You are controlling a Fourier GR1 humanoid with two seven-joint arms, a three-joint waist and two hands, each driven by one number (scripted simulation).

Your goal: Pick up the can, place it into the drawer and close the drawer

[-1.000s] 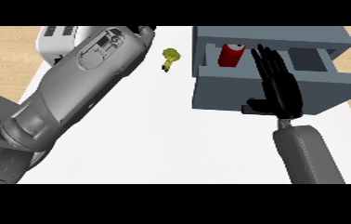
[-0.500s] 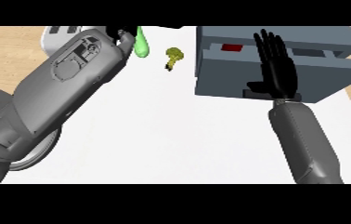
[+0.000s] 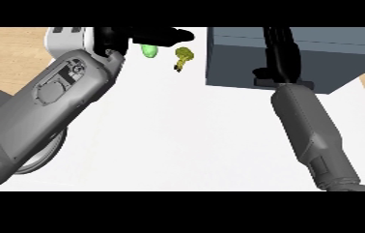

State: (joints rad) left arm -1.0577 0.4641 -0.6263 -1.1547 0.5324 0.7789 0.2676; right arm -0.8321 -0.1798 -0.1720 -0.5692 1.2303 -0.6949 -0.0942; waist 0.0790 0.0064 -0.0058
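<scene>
The grey drawer (image 3: 235, 58) stands at the upper right with its front flush and no opening showing. The can is out of sight. My right hand (image 3: 281, 53) lies flat against the drawer's front, open, its straight fingers pointing away from me. My left hand (image 3: 146, 35) shows at the upper left at the end of a raised forearm, open, with its fingers stretched toward the right and nothing in them.
A small green object (image 3: 149, 50) and a yellow-olive object (image 3: 184, 59) lie on the white counter (image 3: 178, 130) just below my left hand's fingers, left of the drawer. A wooden strip (image 3: 21, 48) runs along the counter's left edge.
The drawer, open with the red can inside a second ago, has slid shut under my right hand's push. The can is hidden now. My left forearm has shifted.
</scene>
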